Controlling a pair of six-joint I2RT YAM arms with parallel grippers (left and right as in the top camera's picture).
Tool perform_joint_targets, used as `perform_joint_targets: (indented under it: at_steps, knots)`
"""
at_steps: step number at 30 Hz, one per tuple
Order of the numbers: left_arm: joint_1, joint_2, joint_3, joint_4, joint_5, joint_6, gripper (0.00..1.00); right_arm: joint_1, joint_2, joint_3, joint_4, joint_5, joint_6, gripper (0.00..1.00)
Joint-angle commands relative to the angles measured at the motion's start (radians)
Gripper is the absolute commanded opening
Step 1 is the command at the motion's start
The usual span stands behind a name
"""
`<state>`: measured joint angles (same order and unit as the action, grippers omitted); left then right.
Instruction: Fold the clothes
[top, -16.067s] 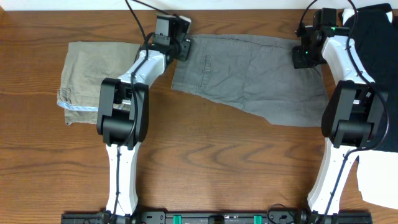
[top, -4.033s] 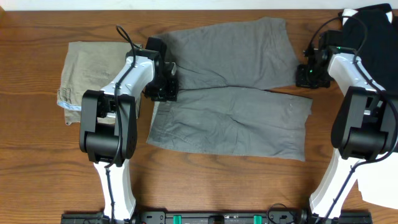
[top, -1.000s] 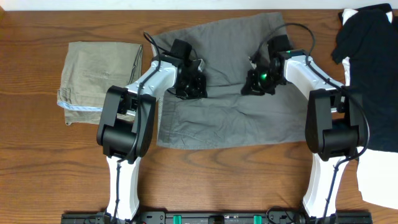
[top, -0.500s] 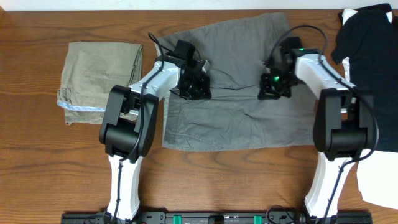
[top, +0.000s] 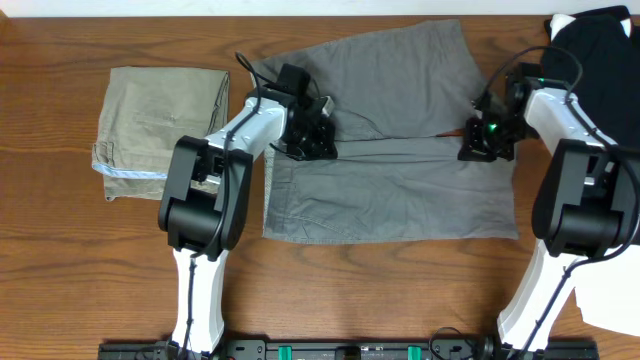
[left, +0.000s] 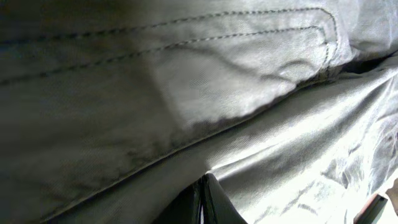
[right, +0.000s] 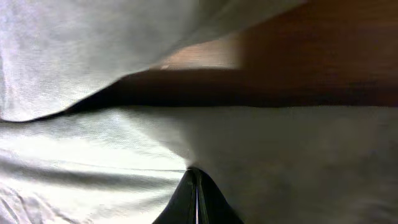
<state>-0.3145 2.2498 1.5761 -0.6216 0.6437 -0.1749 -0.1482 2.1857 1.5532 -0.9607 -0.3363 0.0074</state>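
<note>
Overhead, the grey shorts lie spread across the middle of the wooden tabletop. One part reaches up toward the far edge and a wider part lies nearer the arms' bases, with a crease running across between the two. The left gripper is down on that crease near the shorts' left side. The right gripper is at the right end of the same crease, where a thin sliver of wood shows between the two layers of cloth.

Left wrist view: the fingers are clenched together with their tips buried in a fold of the grey cloth. A stitched pocket seam runs across the fabric above them.

Right wrist view: the fingers are likewise pinched shut on the grey cloth at its edge. An upper layer hangs above them and bare wood shows beyond.

Well apart to the left, the olive-khaki shorts sit folded on the tabletop, their pale-blue waistband lining showing along the near edge. At the far right corner lies a black garment. A white garment lies near the right arm's base, partly cut off by the frame.
</note>
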Motion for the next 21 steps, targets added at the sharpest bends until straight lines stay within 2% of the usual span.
perform_joint_targets:
  at_steps: [1,7,13,16,21]
  knots:
    - [0.055,0.069,-0.027,-0.03,-0.165,0.025,0.06,-0.073,0.025,-0.012,0.014,0.196,-0.042,0.01]
    - [0.058,-0.024,-0.019,-0.032,-0.165,0.025,0.06,-0.109,-0.009,0.116,-0.071,0.04,-0.077,0.01]
    - [0.059,-0.212,-0.015,-0.019,-0.18,0.025,0.06,-0.102,-0.075,0.289,-0.154,0.006,-0.076,0.01]
    - [0.059,-0.288,-0.015,-0.02,-0.286,0.024,0.11,-0.086,-0.086,0.307,-0.123,0.006,-0.076,0.01]
    - [0.06,-0.329,-0.015,-0.029,-0.475,0.024,0.12,-0.056,-0.059,0.275,0.0,0.01,-0.069,0.01]
